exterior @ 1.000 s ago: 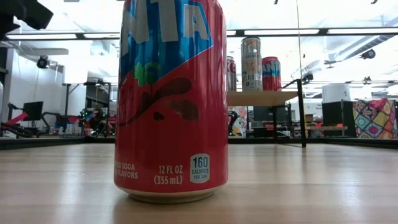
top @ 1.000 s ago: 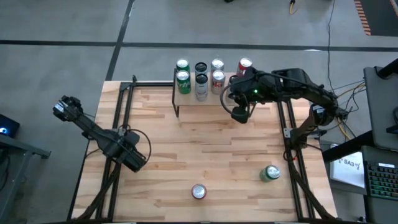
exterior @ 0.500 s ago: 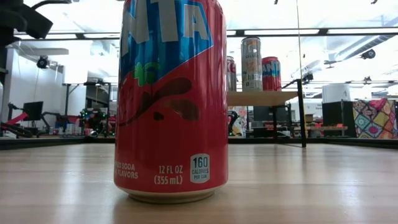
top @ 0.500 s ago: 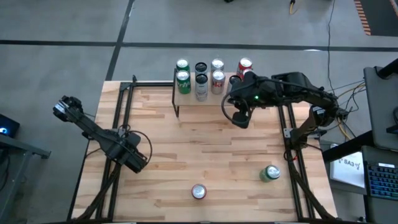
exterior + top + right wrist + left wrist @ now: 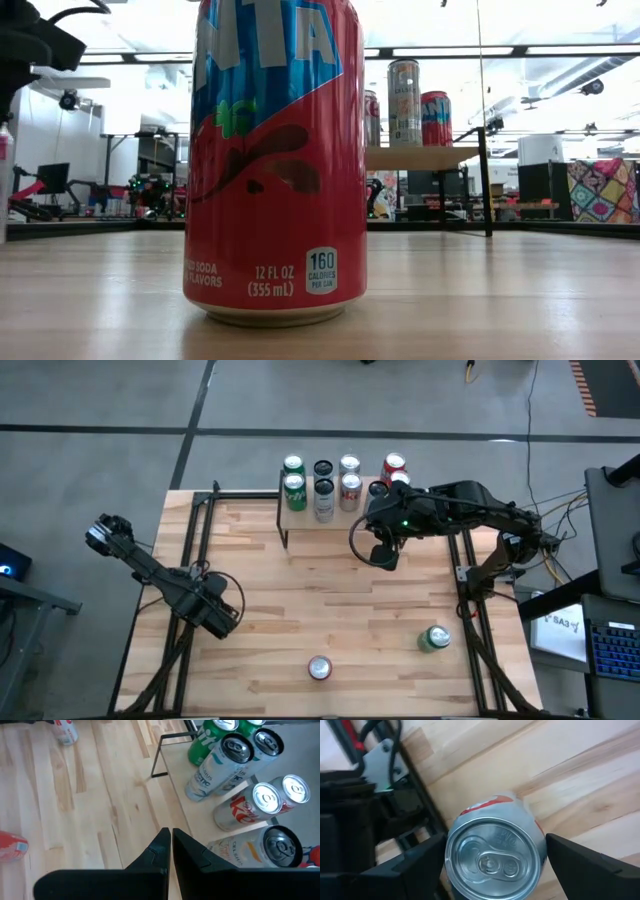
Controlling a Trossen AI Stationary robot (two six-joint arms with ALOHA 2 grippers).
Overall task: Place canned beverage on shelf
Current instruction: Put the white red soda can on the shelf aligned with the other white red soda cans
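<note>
The right gripper [image 5: 384, 554] hangs empty with its fingers [image 5: 162, 851] pressed together, just in front of the shelf [image 5: 345, 522] at the table's [image 5: 330, 610] far edge. The left gripper [image 5: 215, 612] sits low near the table's left side, jaws spread wide around an upright can [image 5: 495, 855] without clamping it. Cans stand upright on the shelf. A red can [image 5: 319, 668] and a green can [image 5: 434, 638] stand near the front edge, with bare wood between them and the shelf.
</note>
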